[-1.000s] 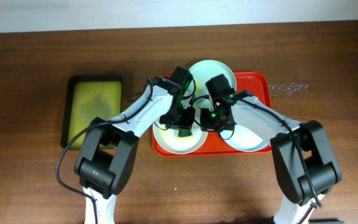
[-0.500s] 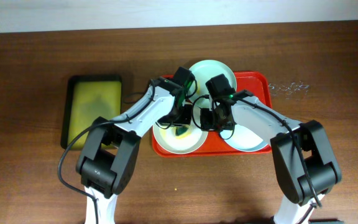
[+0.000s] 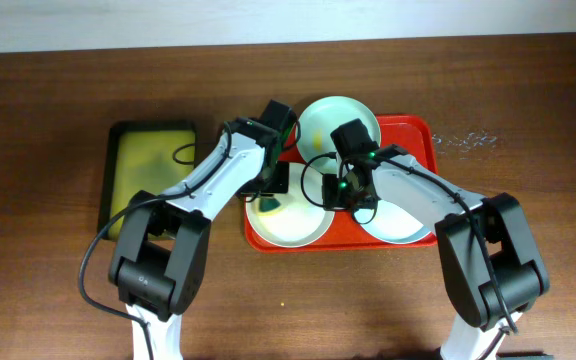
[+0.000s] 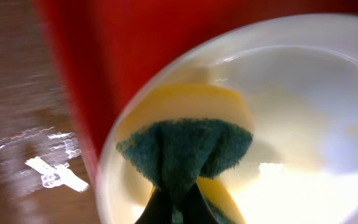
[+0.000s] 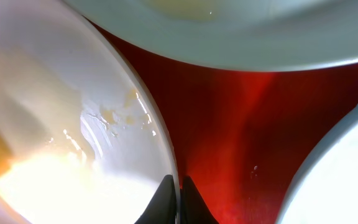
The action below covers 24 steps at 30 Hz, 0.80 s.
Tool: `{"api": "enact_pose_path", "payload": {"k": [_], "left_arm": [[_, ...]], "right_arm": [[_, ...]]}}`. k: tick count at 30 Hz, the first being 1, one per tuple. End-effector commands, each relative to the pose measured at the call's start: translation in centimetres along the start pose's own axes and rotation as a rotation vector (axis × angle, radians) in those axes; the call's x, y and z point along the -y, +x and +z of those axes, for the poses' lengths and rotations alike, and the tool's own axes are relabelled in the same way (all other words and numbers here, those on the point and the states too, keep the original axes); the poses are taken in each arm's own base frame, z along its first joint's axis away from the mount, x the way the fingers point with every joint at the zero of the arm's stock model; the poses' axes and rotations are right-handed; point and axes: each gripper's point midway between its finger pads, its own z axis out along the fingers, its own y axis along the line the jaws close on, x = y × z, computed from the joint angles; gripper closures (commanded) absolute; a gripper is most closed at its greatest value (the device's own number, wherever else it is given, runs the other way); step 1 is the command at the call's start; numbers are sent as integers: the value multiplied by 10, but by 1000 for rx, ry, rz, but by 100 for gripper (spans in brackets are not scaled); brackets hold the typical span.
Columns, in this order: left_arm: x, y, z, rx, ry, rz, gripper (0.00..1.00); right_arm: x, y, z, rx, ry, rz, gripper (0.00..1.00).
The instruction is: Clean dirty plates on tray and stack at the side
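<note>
The red tray holds three plates. A mint plate lies at the back, a pale plate at the front left and another plate at the front right. My left gripper is shut on a yellow-and-green sponge, pressed on the front-left plate near its left rim. My right gripper is shut on that plate's right rim; it also shows in the overhead view. Yellowish smears show on the plate.
A black-rimmed tray with a yellow inside lies on the wooden table left of the red tray. The red tray floor shows between the three plates. Both arms reach over the tray.
My left gripper has moved the sponge leftward across the front-left plate, toward its left rim. My right gripper has stayed on the plate's rim.
</note>
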Motion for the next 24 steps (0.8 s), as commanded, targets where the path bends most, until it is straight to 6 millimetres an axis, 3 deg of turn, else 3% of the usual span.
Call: {"api": "enact_pose_path", "payload": {"k": [1,3,7,9,10,13,15,17,20,24], "left_arm": [[54,17,-3,-35,256,21,100],[57,33,9,-63,240,30,100],[4,32,25,-33,12,-26,100],[-40,24,23,-13,-127,-82,100],[-52,22,20,-10,-158,-101,100],[-70,4,-6,61,-177,-144,100],[-59,-9,-23,121,-139,-141,100],[-20,-11,-27,116,40,-117,100],[34,-4,-14,58,245,-69,100],[60,6,20,11,244,-40,100]], "right_arm": [[4,0,6,-1,18,-11,96],[4,0,6,-2,18,-10,96],[4,1,6,-2,18,-10,96],[4,1,6,-3,19,-11,96],[4,1,6,-2,18,-11,96],[4,0,6,0,17,-11,96],[4,0,6,1,17,-11,96],[4,0,6,1,17,-11,96],[4,0,6,1,17,-11,96],[4,0,6,0,17,-11,96]]}}
